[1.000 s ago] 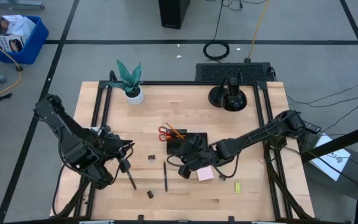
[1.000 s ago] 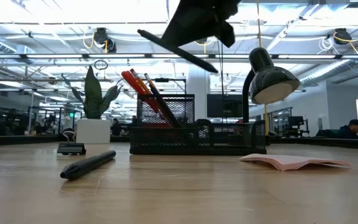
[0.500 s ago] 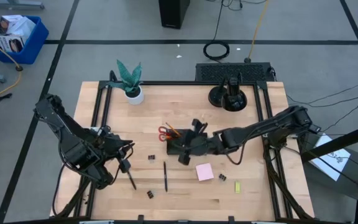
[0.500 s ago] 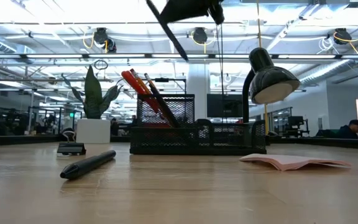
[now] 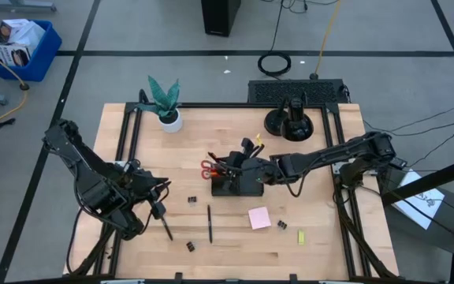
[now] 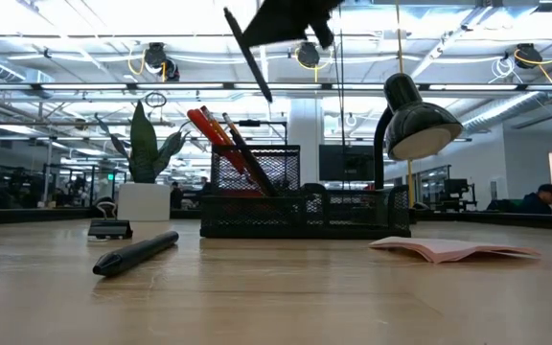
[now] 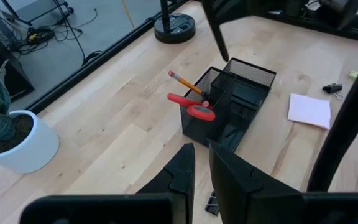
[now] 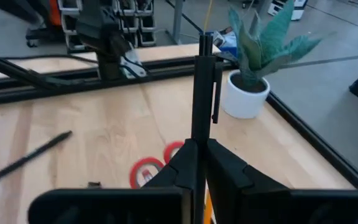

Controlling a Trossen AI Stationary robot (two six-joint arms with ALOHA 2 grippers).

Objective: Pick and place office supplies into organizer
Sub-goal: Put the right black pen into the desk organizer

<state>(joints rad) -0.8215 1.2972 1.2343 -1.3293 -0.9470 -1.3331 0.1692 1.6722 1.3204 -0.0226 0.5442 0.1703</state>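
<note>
Above the low black mesh desk organizer, the right gripper pinches 1 slim black clip-top pen between closed fingers — the pen tilts over the tall compartment, clear of the mesh. Red-handled scissors and an orange pencil already stand in that compartment. On the pale wooden table lie 2 more black pens and a pink sticky-note pad. The left gripper waits at the table's left side, fingers slightly apart, holding nothing.

a potted plant and a black desk lamp stand on the table.
</note>
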